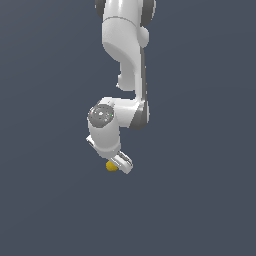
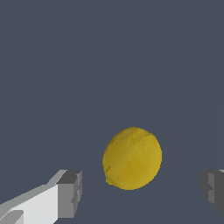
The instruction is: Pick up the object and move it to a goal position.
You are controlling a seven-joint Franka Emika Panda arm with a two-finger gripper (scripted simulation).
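Item 1, my arm [image 1: 125,60]: white, jointed, reaching down from the upper edge of the exterior view over a plain dark grey-blue ground [image 1: 45,200]. The wrist section was bent toward the exterior view's left, with a round grey cap facing the camera.

Item 2, my gripper [image 2: 142,192]: white body, grey finger pads. In the wrist view the jaws stood wide apart, one pad [image 2: 70,192] on one side and the other only just showing at the picture's edge. Nothing was held between them. In the exterior view the gripper [image 1: 120,163] sat low at the end of my arm, tilted, its fingers too small there to tell apart.

Item 3, the object [image 2: 132,158]: one small yellow lump, roughly round, skin slightly bumpy with a few faint marks, lemon-like. In the wrist view it lay between my two fingers, nearer the middle of the gap than either pad, and touched neither. In the exterior view the object [image 1: 111,166] showed as a yellow spot just beside my gripper, on the exterior view's left of it, partly covered by the white housing. Whether it rested on the ground I could not tell.
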